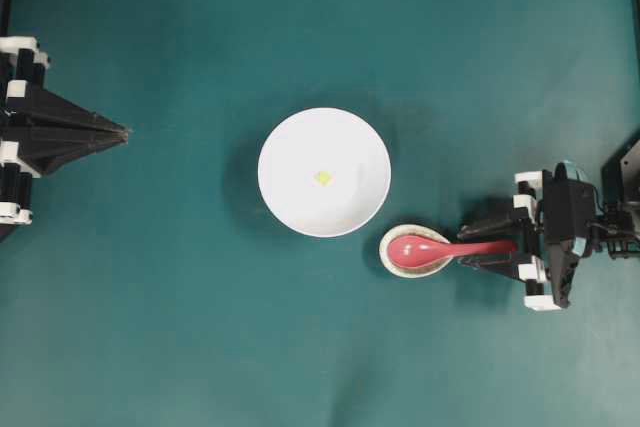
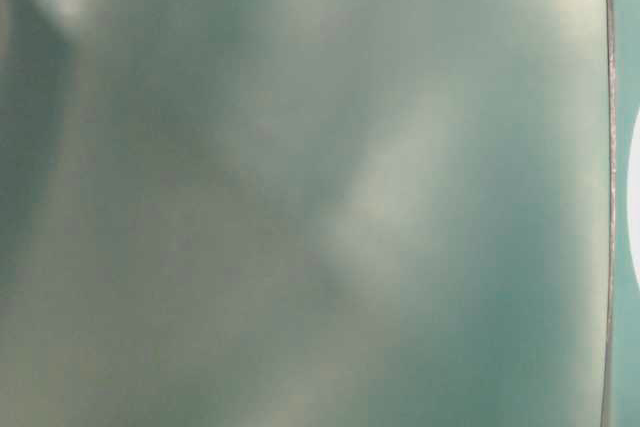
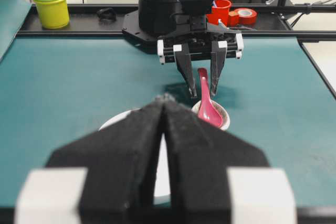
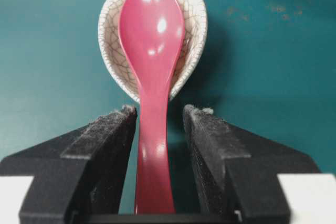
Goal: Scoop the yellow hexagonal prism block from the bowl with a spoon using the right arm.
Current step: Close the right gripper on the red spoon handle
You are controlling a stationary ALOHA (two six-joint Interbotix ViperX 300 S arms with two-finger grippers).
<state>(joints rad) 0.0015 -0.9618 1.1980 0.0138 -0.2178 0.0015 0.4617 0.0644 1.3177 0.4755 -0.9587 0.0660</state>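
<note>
Nearest us, our right gripper (image 4: 160,124) has its fingers (image 4: 110,145) spread either side of the spoon (image 4: 153,77) handle, gaps visible, nothing clamped yet. Closing off-centre could tip the spoon out of its speckled spoon rest (image 4: 193,24) or let the glossy handle slip. Further off, the yellow hexagonal prism block (image 1: 323,177) lies mid-bowl (image 1: 290,207); being tiny, it may skid away. Farthest, our left gripper (image 1: 122,131) sits with fingers pressed together over the bench (image 1: 180,327).
</note>
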